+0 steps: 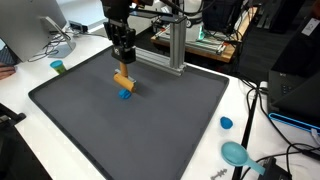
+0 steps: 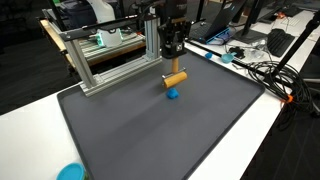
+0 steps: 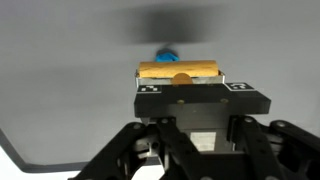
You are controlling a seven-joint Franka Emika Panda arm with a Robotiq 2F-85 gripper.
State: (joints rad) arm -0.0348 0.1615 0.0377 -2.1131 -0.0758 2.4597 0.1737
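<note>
The gripper [image 3: 180, 88] is clenched on the handle of an orange roller [image 3: 180, 71], which lies crosswise below its fingertips; in both exterior views the gripper [image 1: 123, 68] [image 2: 175, 66] hangs above the grey mat [image 1: 170, 130] [image 2: 150, 140], over the mat's far half; the orange roller [image 1: 123, 81] [image 2: 175, 78] sits just over a small blue piece [image 1: 125, 95] [image 2: 172, 95] resting on the mat, though whether the two touch I cannot tell; off the mat's right side in the first exterior view lie a blue cap [image 1: 226, 123] and a teal disc [image 1: 236, 153]; beyond the mat's far edge stands an aluminium frame [image 1: 175, 50] [image 2: 100, 60].
</note>
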